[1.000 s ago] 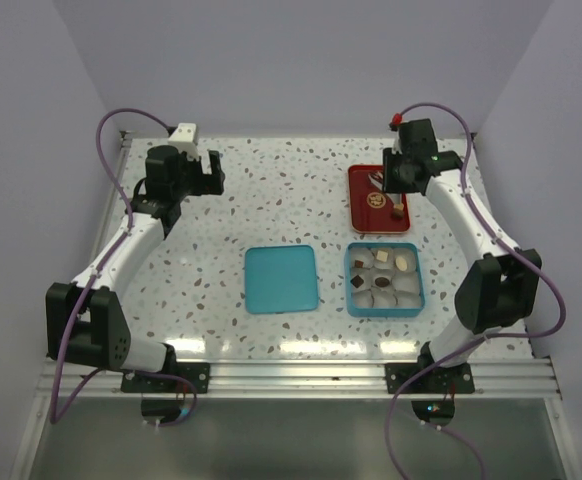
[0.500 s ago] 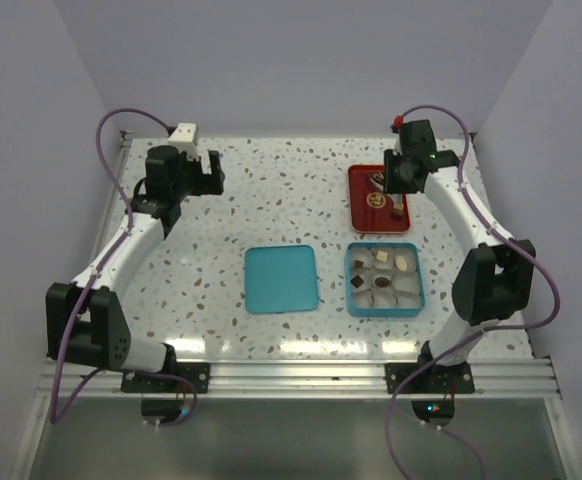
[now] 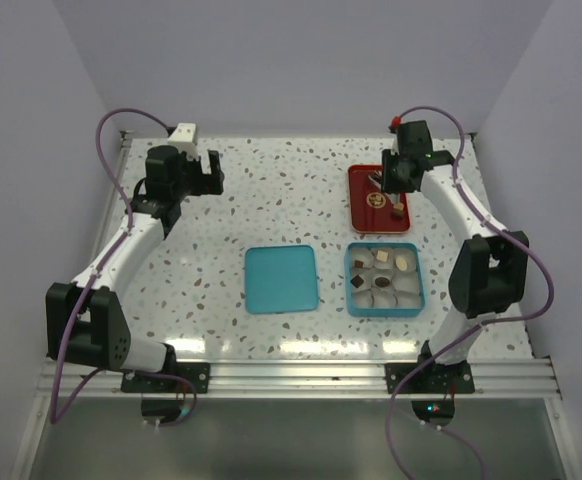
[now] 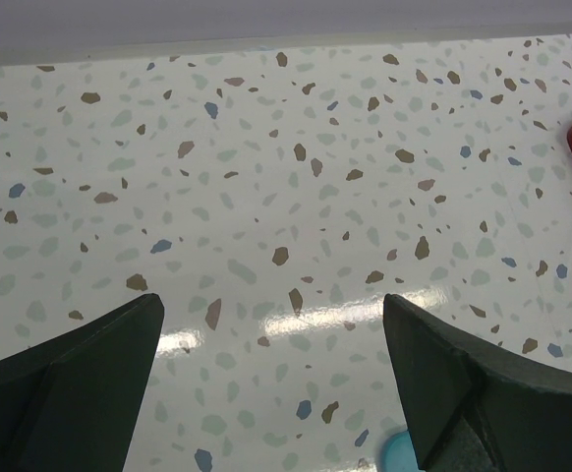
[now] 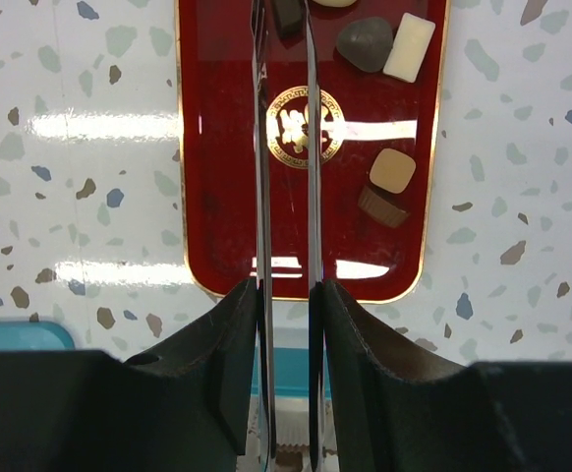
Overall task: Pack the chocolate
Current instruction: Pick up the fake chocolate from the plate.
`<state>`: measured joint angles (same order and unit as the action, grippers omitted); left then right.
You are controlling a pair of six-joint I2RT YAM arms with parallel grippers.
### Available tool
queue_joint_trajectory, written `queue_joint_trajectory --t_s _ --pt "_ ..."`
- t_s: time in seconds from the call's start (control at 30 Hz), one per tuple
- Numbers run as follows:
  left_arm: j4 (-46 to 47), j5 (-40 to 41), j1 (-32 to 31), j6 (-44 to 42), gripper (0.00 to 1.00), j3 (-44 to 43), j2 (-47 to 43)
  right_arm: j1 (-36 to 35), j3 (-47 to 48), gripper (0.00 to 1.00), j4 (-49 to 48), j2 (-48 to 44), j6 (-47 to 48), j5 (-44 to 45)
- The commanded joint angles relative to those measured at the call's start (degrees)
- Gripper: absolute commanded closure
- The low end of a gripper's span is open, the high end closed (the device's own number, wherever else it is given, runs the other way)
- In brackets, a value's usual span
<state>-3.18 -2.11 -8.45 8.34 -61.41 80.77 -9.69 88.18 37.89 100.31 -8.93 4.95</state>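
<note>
Chocolate (image 5: pixel 288 15): dark piece at red tray (image 5: pixel 217 197) far end, dead ahead between tweezers (image 5: pixel 260 147) tips; right gripper (image 5: pixel 286 292) clamps tweezers, nearer arm; left gripper (image 4: pixel 271 315) wide open, well apart.

Top cam: high at near edge, looks down on whole table (image 3: pixel 291 190). L wrist: low, oblique, close. R wrist: straight down over red tray (image 5: pixel 217 197), shared w/ top.
</note>
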Motion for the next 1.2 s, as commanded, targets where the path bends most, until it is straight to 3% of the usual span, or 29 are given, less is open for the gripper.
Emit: queue_joint_trajectory --t_s 0.0,0.37,0.73,1.03,1.17 --pt "0.1 0.61 -0.43 -0.43 0.0 -1.87 -0.18 0.2 1.2 0.65 -3.0 0.76 0.32 -0.38" --pt "0.02 0.7 -0.43 -0.43 0.0 -1.88 -0.09 0.38 0.77 0.81 -1.95 -0.02 0.58 -0.47" --pt "0.19 0.18 -0.43 -0.25 0.0 -1.87 -0.18 0.38 -3.19 0.85 0.78 -10.91 0.49 -1.79" --pt "0.19 0.0 -0.43 -0.25 0.0 -1.87 -0.35 0.2 -6.97 0.85 9.47 -21.73 -1.0 -4.77" --pt "0.28 0.0 -0.43 -0.25 0.0 -1.87 -0.09 -0.06 -6.71 0.85 19.03 -26.83 -0.74 -6.45"
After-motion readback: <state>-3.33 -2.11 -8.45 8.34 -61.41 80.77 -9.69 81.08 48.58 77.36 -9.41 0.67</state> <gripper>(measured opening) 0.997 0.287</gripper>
